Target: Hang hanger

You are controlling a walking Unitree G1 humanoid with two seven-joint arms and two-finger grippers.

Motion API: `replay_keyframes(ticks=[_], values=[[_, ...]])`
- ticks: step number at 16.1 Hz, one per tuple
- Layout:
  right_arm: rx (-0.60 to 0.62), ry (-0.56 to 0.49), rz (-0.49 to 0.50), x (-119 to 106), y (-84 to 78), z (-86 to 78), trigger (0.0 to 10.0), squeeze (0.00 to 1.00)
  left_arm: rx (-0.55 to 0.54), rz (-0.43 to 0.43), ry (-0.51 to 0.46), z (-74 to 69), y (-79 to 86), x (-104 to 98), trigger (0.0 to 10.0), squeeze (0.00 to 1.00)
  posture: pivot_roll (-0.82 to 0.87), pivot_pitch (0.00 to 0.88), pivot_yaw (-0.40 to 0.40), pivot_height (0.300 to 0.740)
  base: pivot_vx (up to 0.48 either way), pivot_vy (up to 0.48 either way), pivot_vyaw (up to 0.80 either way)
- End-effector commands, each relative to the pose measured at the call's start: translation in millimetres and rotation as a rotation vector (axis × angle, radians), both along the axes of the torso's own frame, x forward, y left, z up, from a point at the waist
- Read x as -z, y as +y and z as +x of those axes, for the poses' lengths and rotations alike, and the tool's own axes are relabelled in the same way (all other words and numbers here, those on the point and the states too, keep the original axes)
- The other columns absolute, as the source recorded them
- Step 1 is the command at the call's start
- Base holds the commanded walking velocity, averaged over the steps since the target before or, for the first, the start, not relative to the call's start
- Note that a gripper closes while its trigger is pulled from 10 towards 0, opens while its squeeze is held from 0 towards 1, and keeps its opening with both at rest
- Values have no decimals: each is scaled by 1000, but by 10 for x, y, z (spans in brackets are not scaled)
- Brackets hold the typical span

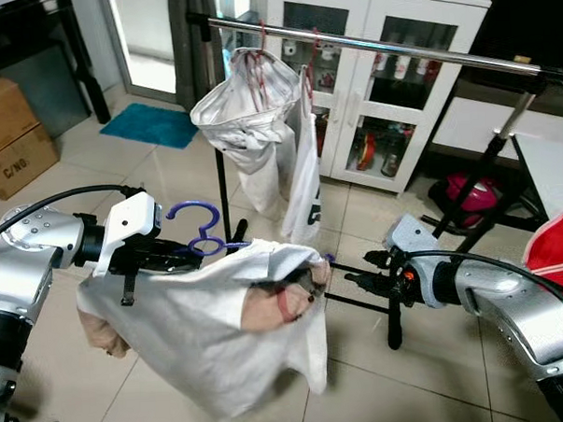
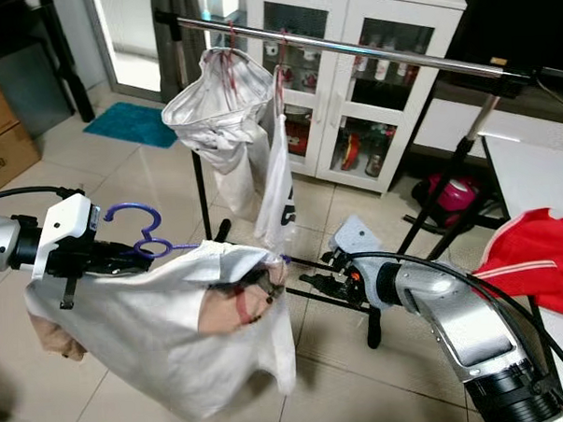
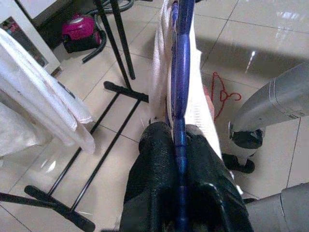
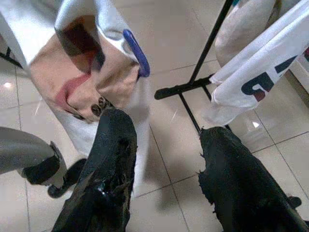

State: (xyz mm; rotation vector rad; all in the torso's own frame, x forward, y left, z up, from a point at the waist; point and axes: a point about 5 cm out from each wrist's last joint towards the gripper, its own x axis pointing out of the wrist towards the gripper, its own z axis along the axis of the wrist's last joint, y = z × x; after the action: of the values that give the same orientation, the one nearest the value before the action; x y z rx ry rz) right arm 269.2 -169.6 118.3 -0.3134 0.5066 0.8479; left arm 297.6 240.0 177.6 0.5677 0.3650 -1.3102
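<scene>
While the rack is standing ahead, status: mid-carry
Left end effector (image 1: 176,258): pinching the purple hanger (image 1: 200,235) tight by its bar
Hanger: sitting low in front of the clothes rail (image 1: 387,50), white shirt (image 1: 221,321) draping off it
Right end effector (image 4: 166,145): hanging wide open just beside the shirt's far end, gripping nothing

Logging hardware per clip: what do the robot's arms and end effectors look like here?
Both arms are silver metal with rounded segments. The left end effector sits on a white block-shaped housing, a black cable looping back from it. The right end effector has a black wrist section with a small orange spot and a black cable. Fingers are long, black, matte.
</scene>
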Motion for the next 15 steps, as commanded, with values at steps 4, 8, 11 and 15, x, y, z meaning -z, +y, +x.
replay_keyframes(ticks=[4,8,11,15], values=[[12,28,99,68,154,-31,10000,0,-11,-22,-51,42,-11,-95,0,0,-35,0,-32,740,0,0,0],[55,69,135,192,379,-7,10000,0,-10,-29,-48,39,-22,-104,0,0,-32,0,-33,740,0,0,0],[96,61,127,201,373,49,4157,0,-10,-32,-49,38,-26,-109,0,0,-28,0,-36,740,0,0,0],[157,51,120,211,337,116,0,0,-10,-36,-46,33,-27,-111,0,0,-27,0,-40,740,0,0,0]])
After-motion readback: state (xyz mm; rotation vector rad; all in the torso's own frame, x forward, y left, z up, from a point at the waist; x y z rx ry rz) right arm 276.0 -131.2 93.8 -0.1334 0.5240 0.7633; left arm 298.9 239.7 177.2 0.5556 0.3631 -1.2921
